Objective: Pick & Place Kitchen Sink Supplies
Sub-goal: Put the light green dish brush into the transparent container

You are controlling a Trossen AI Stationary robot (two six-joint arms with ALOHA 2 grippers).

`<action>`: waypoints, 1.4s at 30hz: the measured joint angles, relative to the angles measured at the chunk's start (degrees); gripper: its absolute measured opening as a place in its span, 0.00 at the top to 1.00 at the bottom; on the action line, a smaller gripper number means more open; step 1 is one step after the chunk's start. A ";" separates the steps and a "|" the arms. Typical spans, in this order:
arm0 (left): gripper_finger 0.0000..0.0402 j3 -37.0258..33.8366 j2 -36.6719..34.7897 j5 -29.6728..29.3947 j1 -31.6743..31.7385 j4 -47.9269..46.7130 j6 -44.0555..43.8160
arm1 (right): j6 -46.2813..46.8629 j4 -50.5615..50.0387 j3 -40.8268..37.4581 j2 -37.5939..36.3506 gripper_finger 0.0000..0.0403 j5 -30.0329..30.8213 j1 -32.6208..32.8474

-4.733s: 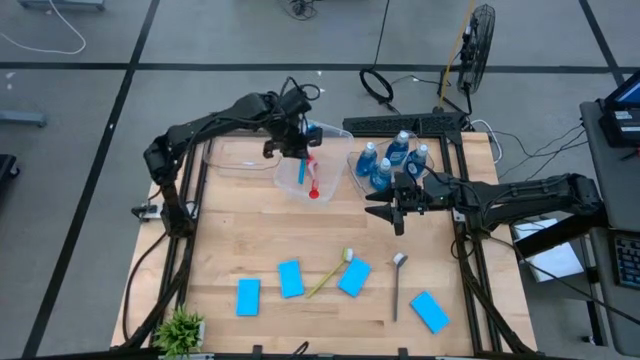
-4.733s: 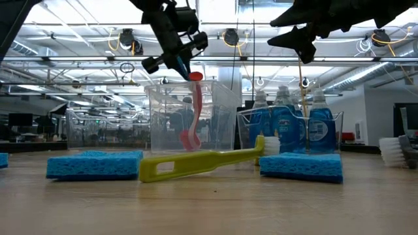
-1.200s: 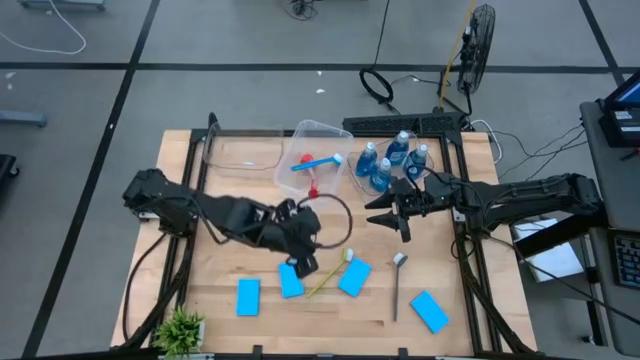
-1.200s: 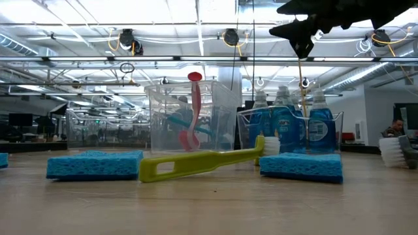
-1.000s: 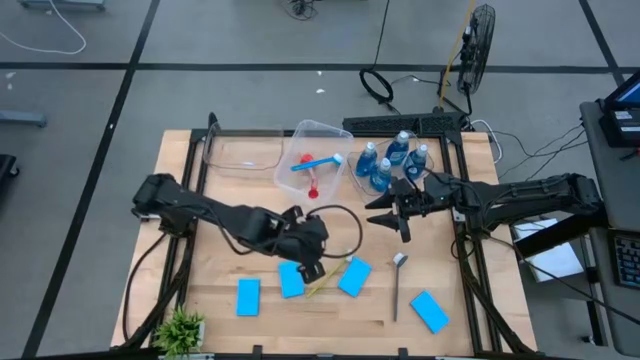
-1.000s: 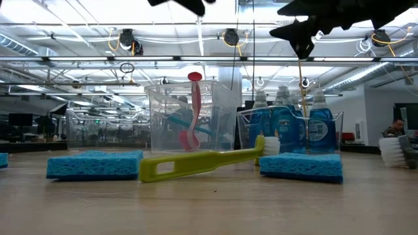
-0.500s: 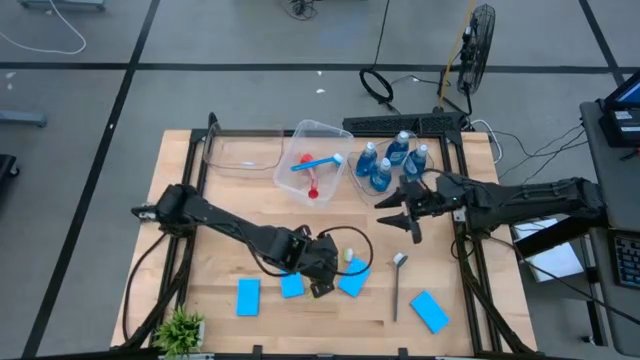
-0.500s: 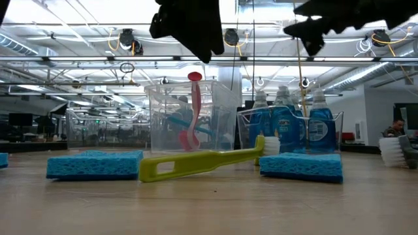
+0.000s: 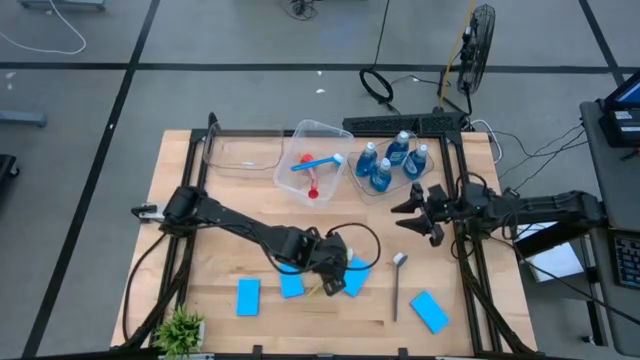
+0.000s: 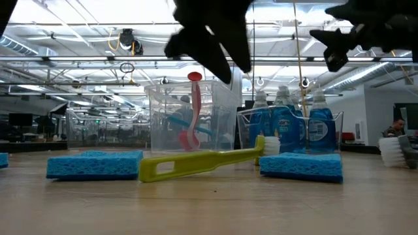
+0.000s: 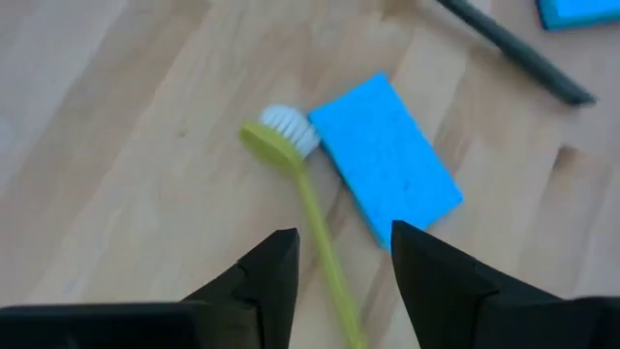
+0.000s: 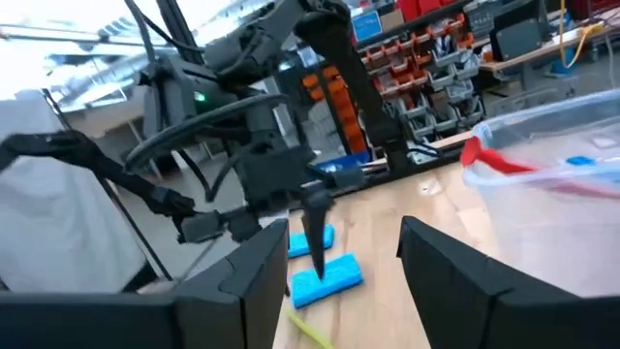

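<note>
While the table (image 9: pixel 220 250) keeps its layout, the left arm has swung away from the tall tub (image 9: pixel 312 172) (red and blue brushes already inside) and now poises the left hand (image 11: pixel 341 260), fingers spread and empty, over the yellow brush (image 11: pixel 295 184) lying against a blue sponge (image 11: pixel 387 160). That brush looks like the next pick. The right hand (image 9: pixel 425 214), spread and empty, has drawn back beside the bottles (image 9: pixel 388 160).
</note>
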 joint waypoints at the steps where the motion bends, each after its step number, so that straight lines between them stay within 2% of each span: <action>1: 0.57 0.00 0.36 0.76 0.36 0.18 -0.60 | 0.63 1.23 -1.22 -0.24 0.54 -0.02 0.00; 5: 0.55 -0.02 2.21 4.59 1.90 0.80 -3.91 | 2.72 5.68 -5.07 -0.63 0.54 0.04 0.00; 16: 0.54 -0.02 5.93 6.71 1.99 0.67 -12.42 | 6.24 8.33 -8.73 -0.66 0.54 -0.02 0.00; 33: 0.54 -0.02 9.56 8.05 1.95 1.33 -13.76 | 6.08 8.17 -8.95 -0.66 0.54 0.08 0.00; 42: 0.54 0.04 11.84 10.86 1.60 -0.32 -13.91 | 6.08 8.05 -8.99 -0.64 0.54 0.15 -0.02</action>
